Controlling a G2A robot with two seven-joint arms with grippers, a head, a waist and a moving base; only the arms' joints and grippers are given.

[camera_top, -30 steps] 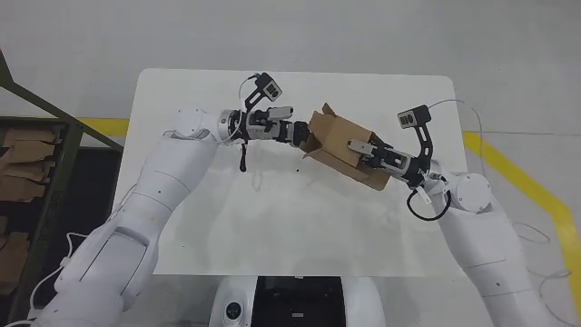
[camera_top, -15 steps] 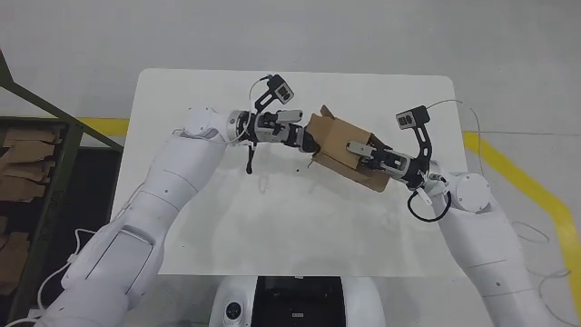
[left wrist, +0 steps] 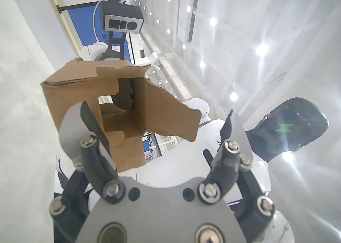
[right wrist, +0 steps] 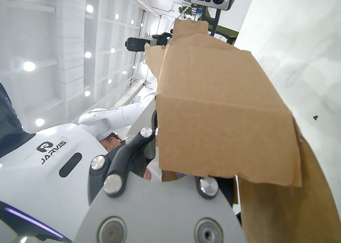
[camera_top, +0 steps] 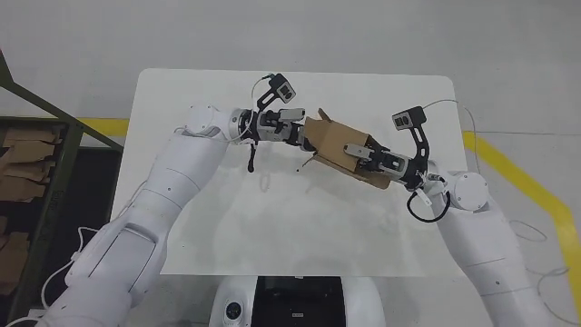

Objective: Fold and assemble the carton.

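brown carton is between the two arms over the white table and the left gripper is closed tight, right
Not quite. The left gripper is open, its fingers spread wide apart, as the left wrist view shows. The rest stands: the brown carton is between the two arms over the white table.

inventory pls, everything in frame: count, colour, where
carton: 1, brown, held above the table between the two grippers, flaps loose
table: 1, white, under both arms
cardboard pieces: several, brown, in a dark rack on the floor to the robot's left
floor line: 2 stretches, yellow, either side of the table
left gripper: 1, grey and black, open, at the carton's open end
right gripper: 1, grey and black, shut on the carton's other end
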